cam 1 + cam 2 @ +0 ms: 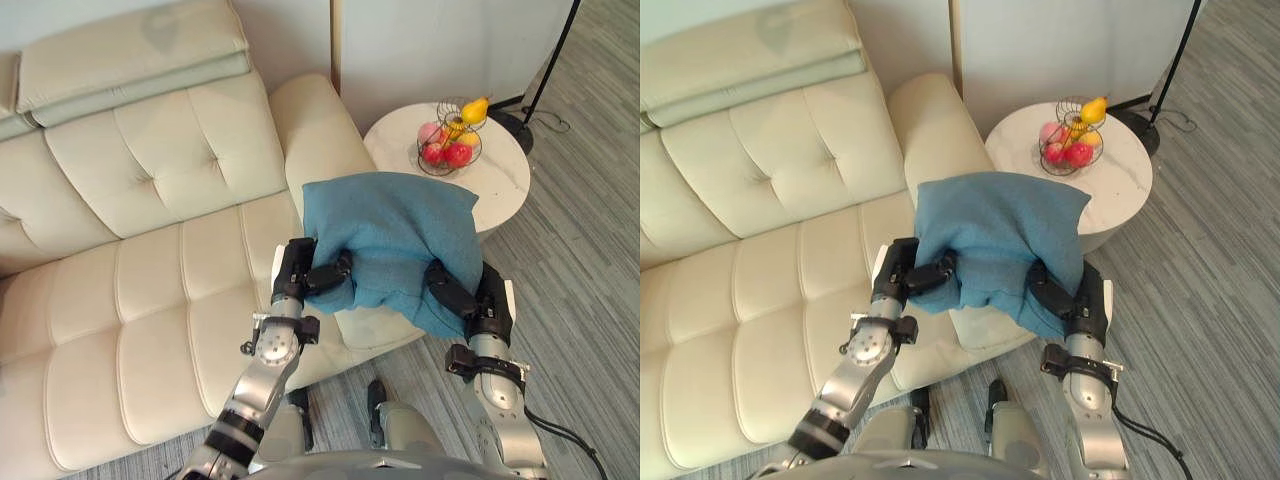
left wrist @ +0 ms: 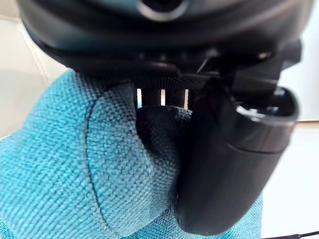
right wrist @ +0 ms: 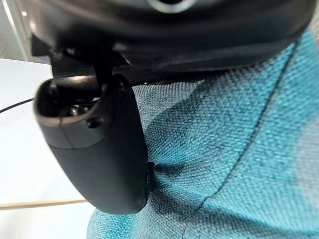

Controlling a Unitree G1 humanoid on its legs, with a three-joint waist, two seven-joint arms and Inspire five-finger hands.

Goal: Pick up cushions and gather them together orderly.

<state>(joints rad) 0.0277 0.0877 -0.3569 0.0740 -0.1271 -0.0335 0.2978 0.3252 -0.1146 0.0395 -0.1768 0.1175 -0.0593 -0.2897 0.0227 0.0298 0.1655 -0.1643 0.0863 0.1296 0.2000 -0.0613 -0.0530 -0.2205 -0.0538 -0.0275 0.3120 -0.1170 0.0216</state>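
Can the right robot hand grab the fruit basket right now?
Probably not. The right robot hand is curled round the blue cushion, which also hangs between it and the fruit basket on the round table.

Cream sofa seat (image 1: 130, 300) lies open away from its armrest (image 1: 315, 130). By the armrest, a blue cushion (image 1: 400, 230), round side table (image 1: 500, 185) and fruit basket (image 1: 450, 140) crowd the way.

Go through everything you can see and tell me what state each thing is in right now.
cushion: blue, held up above the sofa's seat, sagging between both hands.
left hand: shut on the cushion's lower edge.
right hand: shut on the cushion's other side.
sofa: cream, below the cushion.
basket: upright on the table, holding fruit.
table: round, white, beside the sofa's armrest.
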